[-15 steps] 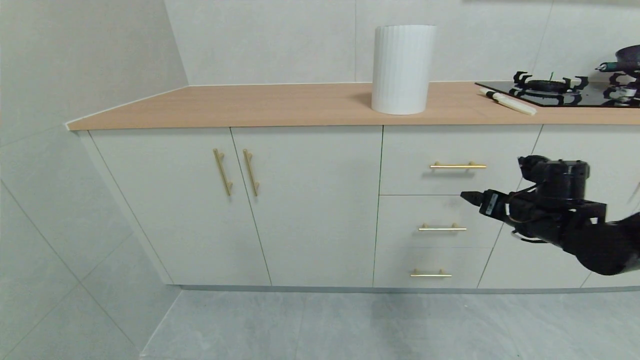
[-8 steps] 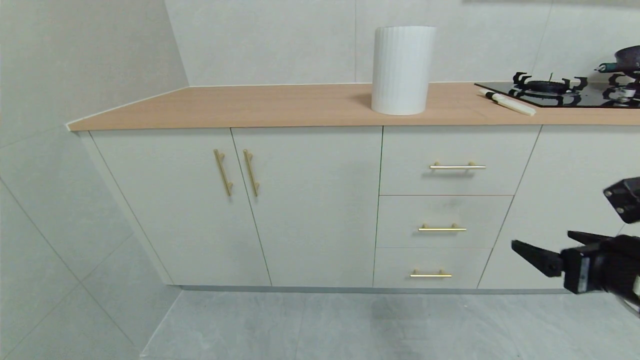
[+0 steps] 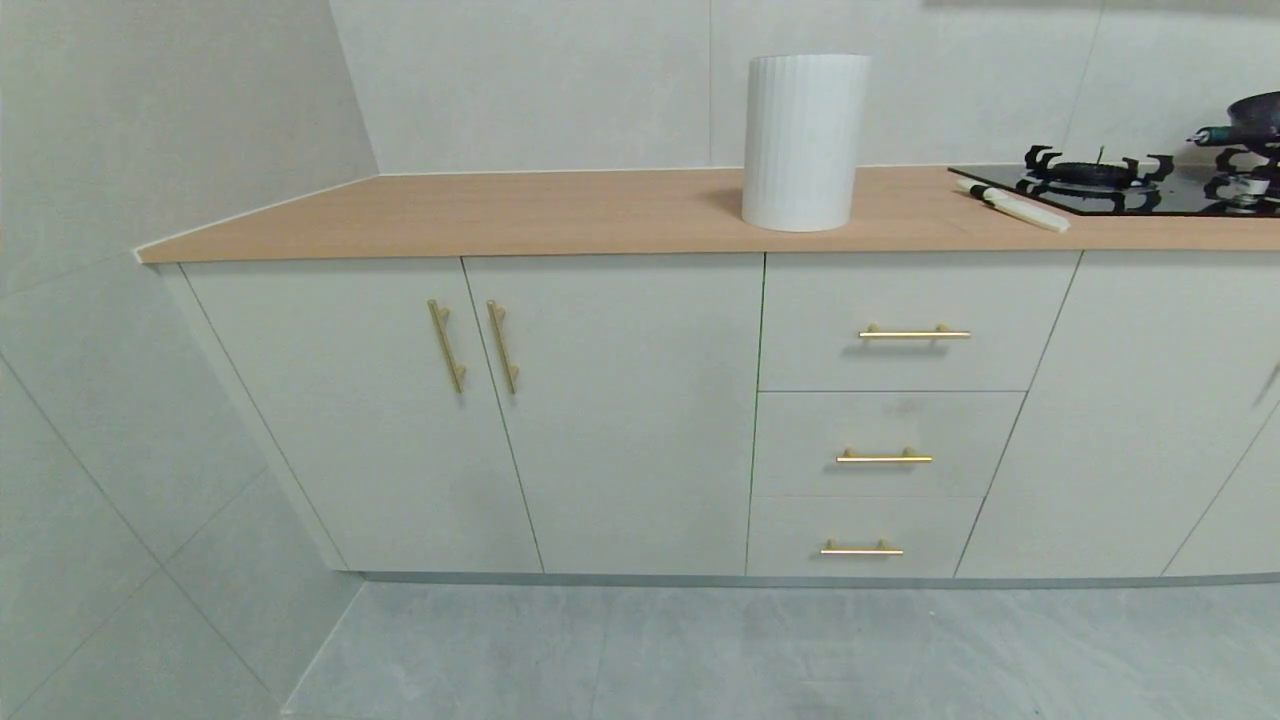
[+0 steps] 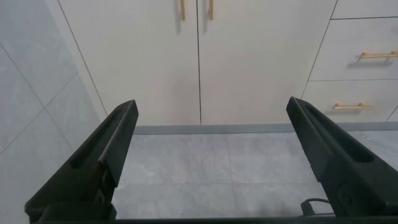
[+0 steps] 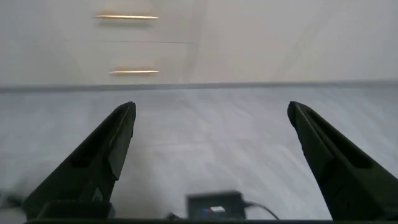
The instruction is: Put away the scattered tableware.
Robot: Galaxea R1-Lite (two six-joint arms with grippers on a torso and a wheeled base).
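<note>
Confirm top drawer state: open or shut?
Shut. The top drawer front sits flush with the middle drawer below; no gap shows.

canister [image 3: 805, 140] on counter [image 3: 500, 212], room to its left

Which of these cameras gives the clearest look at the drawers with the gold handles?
The head view: all three drawers show whole, handles included. The left wrist view catches parts of all three; the right wrist view, two handles.

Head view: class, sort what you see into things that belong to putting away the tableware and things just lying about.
Job: cream utensil on the counter; probably also the white holder or drawers.
Lying about: hob, pan, cupboard doors.
</note>
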